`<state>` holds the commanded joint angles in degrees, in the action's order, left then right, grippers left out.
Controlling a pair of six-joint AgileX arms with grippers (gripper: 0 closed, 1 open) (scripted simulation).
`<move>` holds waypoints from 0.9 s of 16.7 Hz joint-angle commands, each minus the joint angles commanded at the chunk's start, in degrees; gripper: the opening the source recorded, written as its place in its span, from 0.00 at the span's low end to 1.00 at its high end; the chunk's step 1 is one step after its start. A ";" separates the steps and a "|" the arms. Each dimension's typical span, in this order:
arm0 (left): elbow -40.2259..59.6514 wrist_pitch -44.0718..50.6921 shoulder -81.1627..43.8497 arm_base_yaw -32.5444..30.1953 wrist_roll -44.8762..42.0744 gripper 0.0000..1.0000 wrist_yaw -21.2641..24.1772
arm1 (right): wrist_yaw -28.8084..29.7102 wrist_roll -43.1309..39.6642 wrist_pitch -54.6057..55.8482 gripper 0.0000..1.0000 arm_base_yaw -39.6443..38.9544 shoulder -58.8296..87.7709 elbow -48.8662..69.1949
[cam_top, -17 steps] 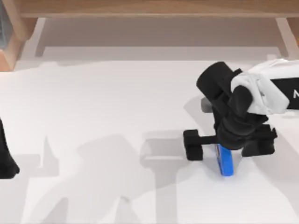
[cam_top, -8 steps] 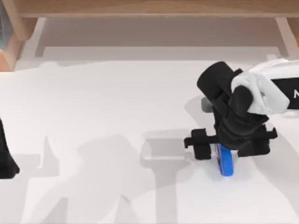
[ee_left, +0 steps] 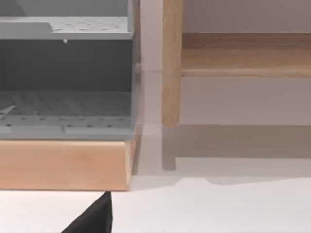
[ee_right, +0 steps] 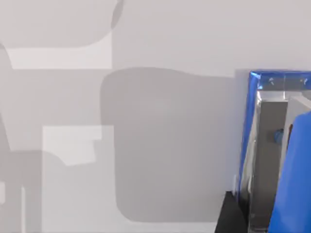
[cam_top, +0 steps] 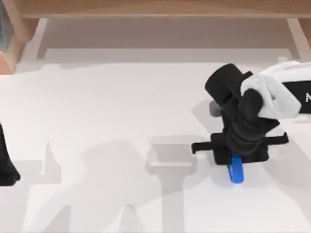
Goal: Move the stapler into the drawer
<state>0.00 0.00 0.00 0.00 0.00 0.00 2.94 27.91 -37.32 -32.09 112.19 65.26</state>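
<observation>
— What's over on the left side?

— From above, the left arm sits parked at the table's left edge, just a dark shape there. I can't tell how its fingers stand. Its wrist camera looks at something the overhead one hardly catches: a grey cabinet with perforated shelves on a wooden base, and a wooden post beside it.

— And toward the middle?

— Bare white table with shadows across it.

— The right?

— The right gripper is down low on the right half of the table, its fingers drawn in and clamped on the stapler. From above, the stapler's blue end pokes out below the black fingers, toward the near edge, resting on the tabletop.

— Does the wrist camera add anything?

— Yes, the right wrist view shows the stapler close up, its blue shell framing a grey metal face, with a black finger tip just beside it.
</observation>
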 joint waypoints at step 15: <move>0.00 0.00 0.00 0.00 0.00 1.00 0.00 | 0.50 -0.44 -6.95 0.00 0.01 -4.12 3.60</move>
<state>0.00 0.00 0.00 0.00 0.00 0.00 3.45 27.47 -44.27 -32.08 108.07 68.86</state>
